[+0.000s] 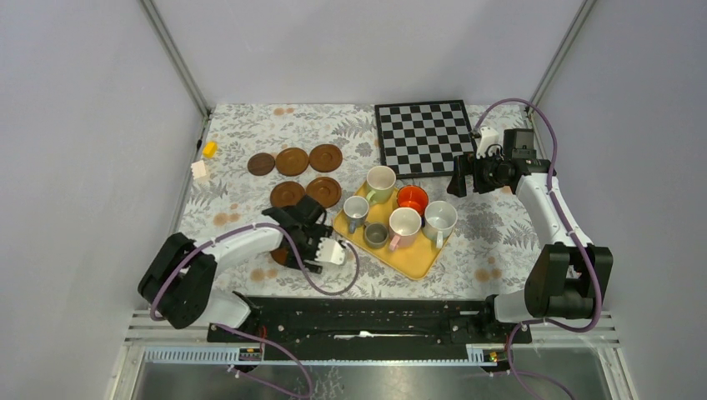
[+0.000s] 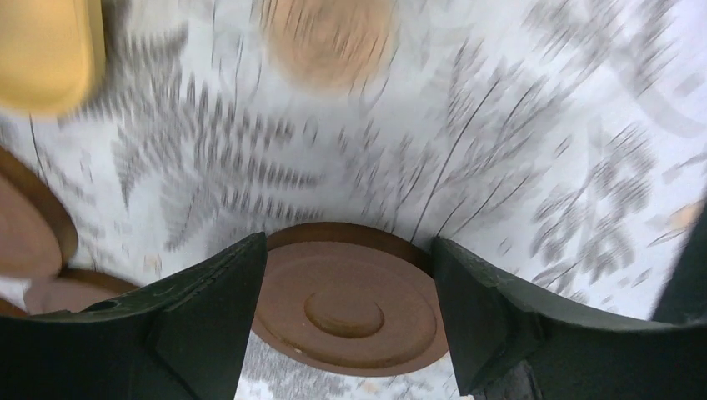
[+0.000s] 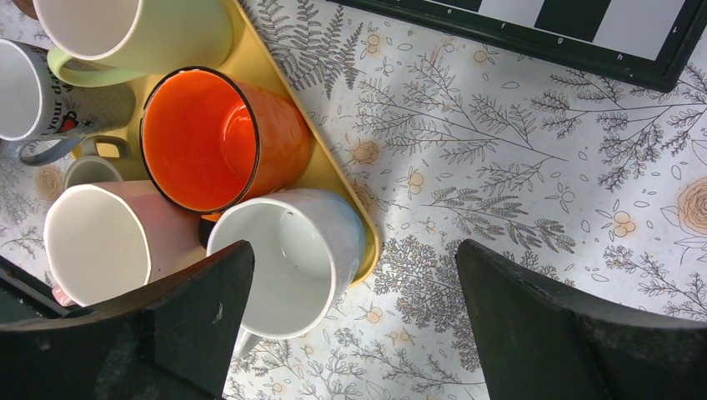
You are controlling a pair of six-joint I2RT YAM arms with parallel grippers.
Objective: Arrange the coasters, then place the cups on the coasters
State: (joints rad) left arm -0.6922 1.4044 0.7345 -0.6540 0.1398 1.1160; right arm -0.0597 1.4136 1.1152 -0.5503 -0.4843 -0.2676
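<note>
- The left gripper (image 2: pixel 348 243) pinched one coaster (image 2: pixel 346 312) by its rim, a finger on either side. The disc was level, ring face up, at the lower centre-left of the top view.
- Five more coasters (image 1: pixel 292 161) lay flat in the upper left, three in a row and two below — six in all.
- Six cups (image 1: pixel 404 225) stood mouth-up on the yellow tray (image 1: pixel 417 260) at centre, its long axis running upper left to lower right.
- The right gripper (image 3: pixel 354 250) hung spread wide and empty by the chessboard's lower right corner, clear of the tray.
</note>
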